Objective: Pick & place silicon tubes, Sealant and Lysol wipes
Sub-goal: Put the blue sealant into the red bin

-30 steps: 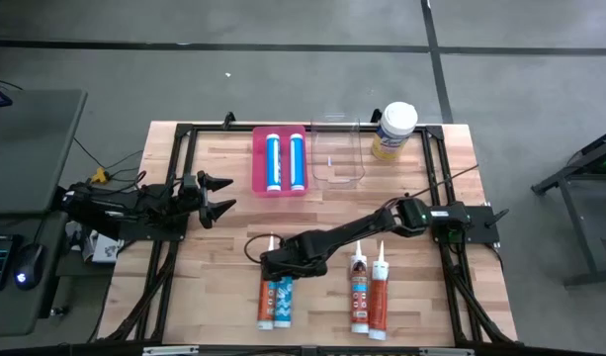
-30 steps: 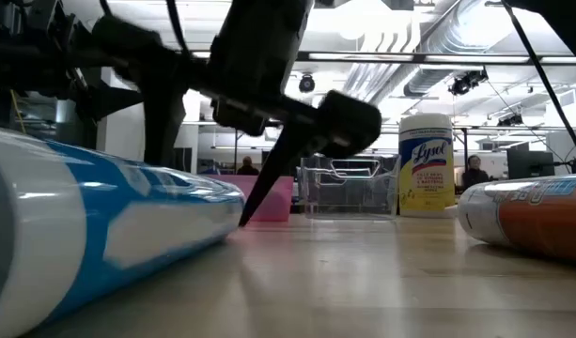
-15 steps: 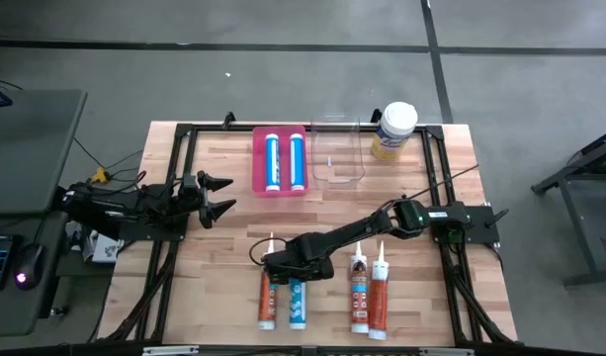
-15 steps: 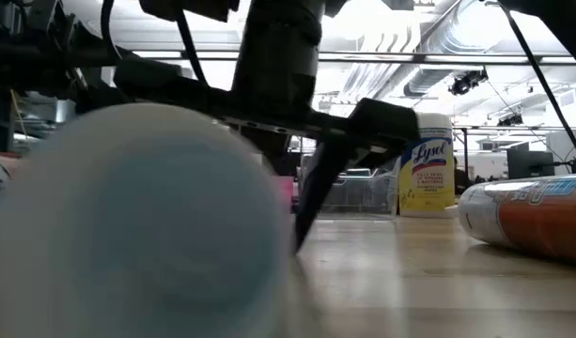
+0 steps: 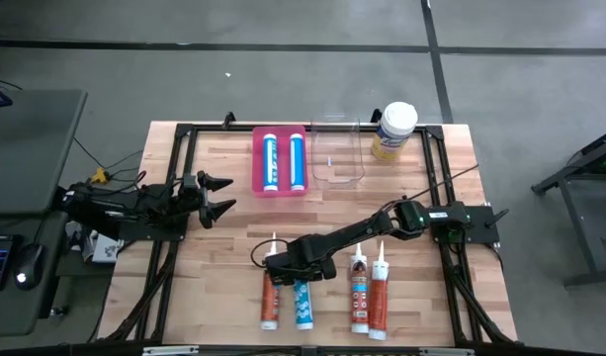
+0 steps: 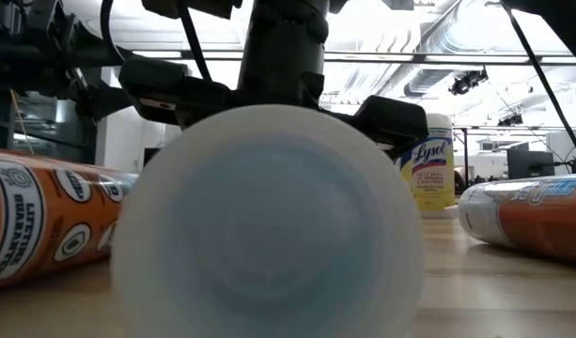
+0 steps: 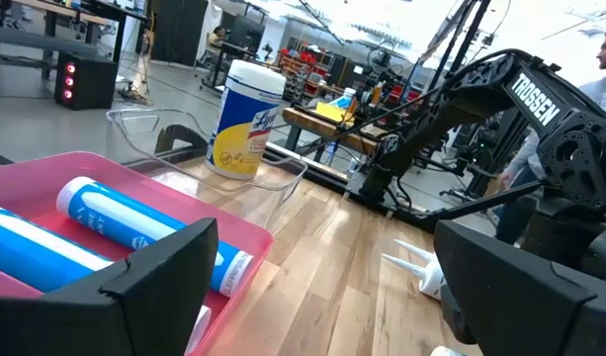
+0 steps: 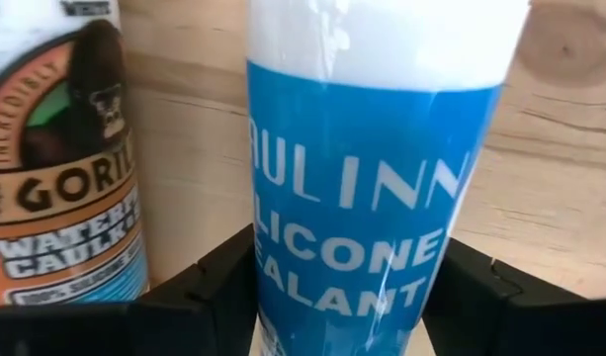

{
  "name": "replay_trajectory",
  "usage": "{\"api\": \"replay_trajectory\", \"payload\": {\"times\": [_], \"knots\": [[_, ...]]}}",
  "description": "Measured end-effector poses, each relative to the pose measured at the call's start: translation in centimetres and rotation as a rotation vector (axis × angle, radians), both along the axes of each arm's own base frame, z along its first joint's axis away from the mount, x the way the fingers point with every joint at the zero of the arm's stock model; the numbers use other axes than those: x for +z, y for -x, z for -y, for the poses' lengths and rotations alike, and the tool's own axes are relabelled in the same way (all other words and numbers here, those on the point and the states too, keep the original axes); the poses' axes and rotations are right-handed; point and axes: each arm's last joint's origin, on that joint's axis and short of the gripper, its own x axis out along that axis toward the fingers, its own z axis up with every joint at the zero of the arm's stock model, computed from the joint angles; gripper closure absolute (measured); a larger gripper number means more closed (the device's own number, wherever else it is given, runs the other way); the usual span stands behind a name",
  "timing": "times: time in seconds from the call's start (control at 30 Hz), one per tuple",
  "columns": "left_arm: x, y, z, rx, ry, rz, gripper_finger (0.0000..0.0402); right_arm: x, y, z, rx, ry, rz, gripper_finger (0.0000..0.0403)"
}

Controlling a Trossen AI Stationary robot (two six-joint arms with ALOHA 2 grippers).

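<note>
A blue-and-white silicone sealant tube (image 5: 303, 307) lies near the table's near edge, its round white base (image 6: 269, 225) facing that edge. My right gripper (image 5: 295, 279) is shut on it. An orange caulk tube (image 5: 270, 300) lies just to its left. Two more orange tubes (image 5: 359, 292) (image 5: 379, 290) lie to its right. A pink tray (image 5: 258, 163) holds two blue tubes. The Lysol wipes canister (image 5: 393, 131) stands at the far right. My left gripper (image 5: 218, 195) is open and empty at the table's left. My right gripper pinches the blue tube's body (image 8: 273, 267) between its two fingers (image 8: 214, 282), toward the nozzle end, which the gripper hides. The fingers slant down from above and lie across the tube. The tube lies level along the table; whether it is lifted clear I cannot tell.
A clear plastic container (image 5: 337, 153) stands between the pink tray and the Lysol canister. A black frame (image 5: 184, 133) runs around the wooden table top. Bare wood lies in the table's middle, between the tray and the tubes.
My right gripper has gone a little toward the table's right and near edges with the blue tube. The tube has parted from the orange tube beside it and turned, so that its base now faces the near edge slightly aslant, toward the right.
</note>
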Motion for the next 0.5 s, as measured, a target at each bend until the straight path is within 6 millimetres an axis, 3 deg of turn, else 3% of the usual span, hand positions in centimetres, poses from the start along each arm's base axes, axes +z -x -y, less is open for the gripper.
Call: {"api": "replay_trajectory", "payload": {"times": [0.5], "knots": [[0.01,0.00,0.00,0.000,0.000,0.001,0.0032,0.20,0.03,0.08,0.092,0.025,0.028,0.0191]]}}
